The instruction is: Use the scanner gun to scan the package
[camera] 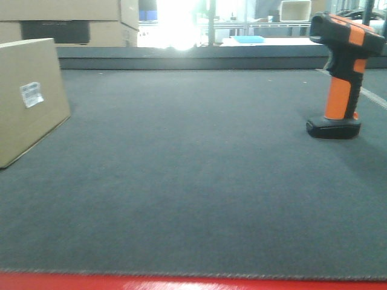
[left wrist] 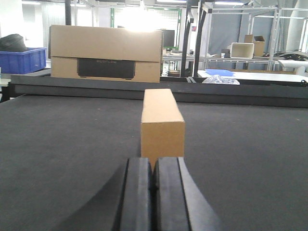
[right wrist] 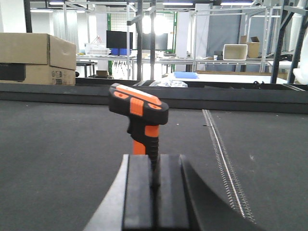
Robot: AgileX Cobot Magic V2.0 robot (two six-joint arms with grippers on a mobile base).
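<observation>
Package [camera: 30, 115] (closed), scanner gun [camera: 340, 90] upright

The package [camera: 42, 121], a plain tan cardboard box with a small white barcode label [camera: 31, 94] on its side, rests at 9 o'clock on the counter [camera: 193, 181]. The scanner gun [camera: 340, 90], with an orange-striped black head and an orange handle, stands upright on its flat black base at 2 o'clock, well apart.
</observation>
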